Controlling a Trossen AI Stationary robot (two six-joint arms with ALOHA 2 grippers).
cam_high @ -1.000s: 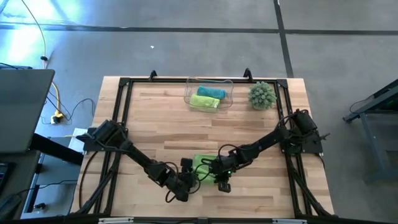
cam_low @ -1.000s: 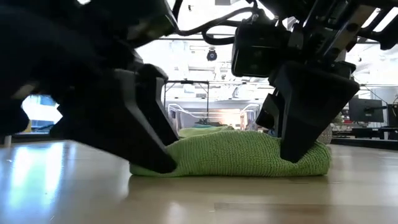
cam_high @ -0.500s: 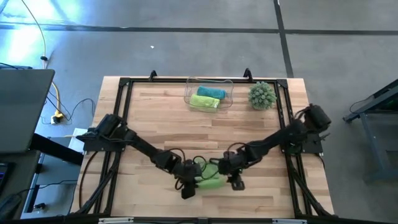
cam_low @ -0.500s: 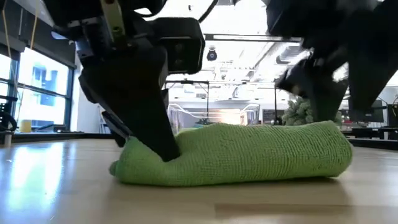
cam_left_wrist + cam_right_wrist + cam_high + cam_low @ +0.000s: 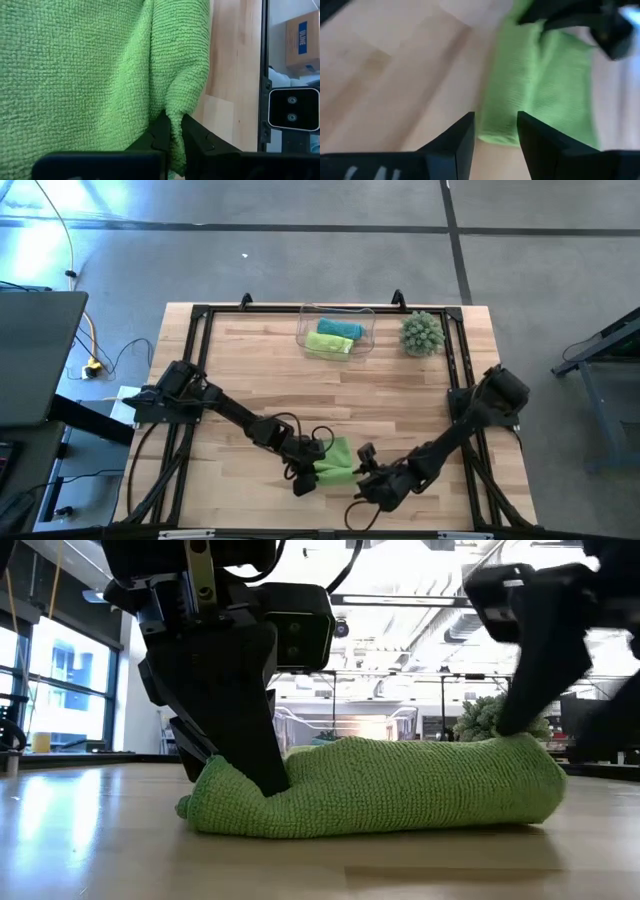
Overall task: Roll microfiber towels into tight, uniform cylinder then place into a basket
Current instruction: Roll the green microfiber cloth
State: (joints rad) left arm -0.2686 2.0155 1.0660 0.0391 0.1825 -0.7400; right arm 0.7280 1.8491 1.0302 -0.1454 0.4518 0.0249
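Near the front edge of the table (image 5: 400,380), a lime green towel (image 5: 338,461) lies loosely rolled. Left gripper (image 5: 172,131) is clenched on a fold at the towel's left end. Right gripper (image 5: 495,131) stands just off the towel's right end, fingers parted, holding nothing. At the far side, the basket (image 5: 336,332) holds one green and one teal rolled towel.

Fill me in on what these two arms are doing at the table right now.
They are rolling towels for a basket. The left gripper is shut on one end of a lime green towel lying near the front of the table. The right gripper is open, just off the towel's other end, touching nothing. At the back, the clear basket already holds a teal roll and a green roll.
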